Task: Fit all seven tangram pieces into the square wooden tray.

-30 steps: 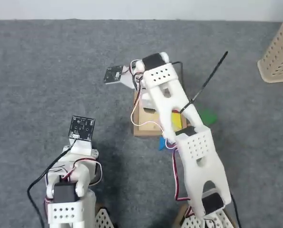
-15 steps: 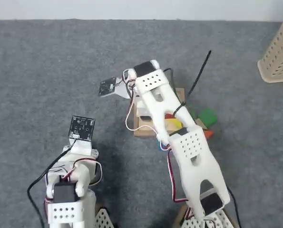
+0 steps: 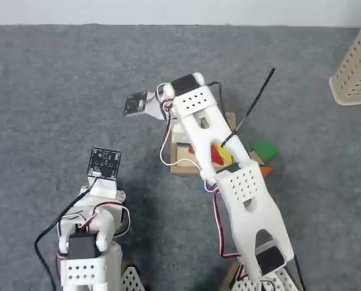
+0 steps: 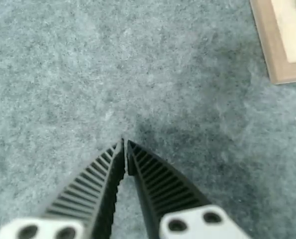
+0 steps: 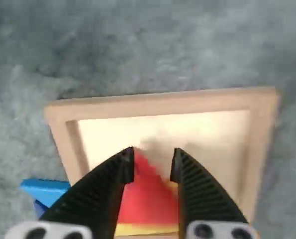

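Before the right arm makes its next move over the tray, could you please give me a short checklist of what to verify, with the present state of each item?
1. Right tool open, above the wooden tray: ok.
2. Red piece lying flat inside the tray: cannot tell; the tool covers part of it.
3. Left tool shut and off the tray, over the carpet: ok.
4. All seven pieces in the tray: not ok; the blue piece, green piece and orange piece lie on the carpet outside it.
5. Free tray floor for more pieces: ok; bare wood shows beyond the red piece.
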`<action>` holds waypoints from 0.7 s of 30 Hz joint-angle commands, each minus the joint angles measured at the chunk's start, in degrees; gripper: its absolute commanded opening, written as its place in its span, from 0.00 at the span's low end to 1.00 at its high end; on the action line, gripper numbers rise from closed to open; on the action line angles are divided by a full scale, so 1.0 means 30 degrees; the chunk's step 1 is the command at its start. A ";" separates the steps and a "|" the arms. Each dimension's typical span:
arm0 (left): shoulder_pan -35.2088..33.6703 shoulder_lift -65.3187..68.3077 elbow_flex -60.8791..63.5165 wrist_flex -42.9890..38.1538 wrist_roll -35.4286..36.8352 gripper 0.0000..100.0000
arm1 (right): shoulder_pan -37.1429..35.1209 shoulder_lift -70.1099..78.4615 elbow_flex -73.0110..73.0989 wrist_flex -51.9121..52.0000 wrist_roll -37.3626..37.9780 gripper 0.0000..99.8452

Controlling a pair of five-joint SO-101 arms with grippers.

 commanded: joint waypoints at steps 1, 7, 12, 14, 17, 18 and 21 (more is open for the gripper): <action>-0.0088 0.0000 -0.0161 0.0088 -0.0176 0.01 | 0.0542 -0.0454 -0.2520 0.0249 -0.1495 0.13; -0.0088 0.0000 -0.0161 0.0088 -0.0176 0.01 | 0.1158 -0.0484 -0.6916 0.0806 -0.7150 0.12; -0.0088 0.0000 -0.0161 0.0088 -0.0176 0.01 | 0.2828 -0.0513 -0.8674 0.1275 -1.1106 0.09; -0.0088 0.0000 -0.0161 0.0088 -0.0176 0.01 | 0.3707 -0.0513 -0.8586 0.1275 -1.1282 0.01; -0.0088 0.0000 -0.0161 0.0088 -0.0176 0.01 | 0.4879 -0.0630 -0.8586 0.1304 -1.3128 0.00; -0.0088 0.0000 -0.0161 0.0088 -0.0176 0.01 | 0.5114 -0.0864 -0.8498 0.1304 -1.3919 0.00; -0.0088 0.0000 -0.0161 0.0088 -0.0176 0.01 | 0.5407 -0.2242 -0.5626 0.1333 -1.5209 0.00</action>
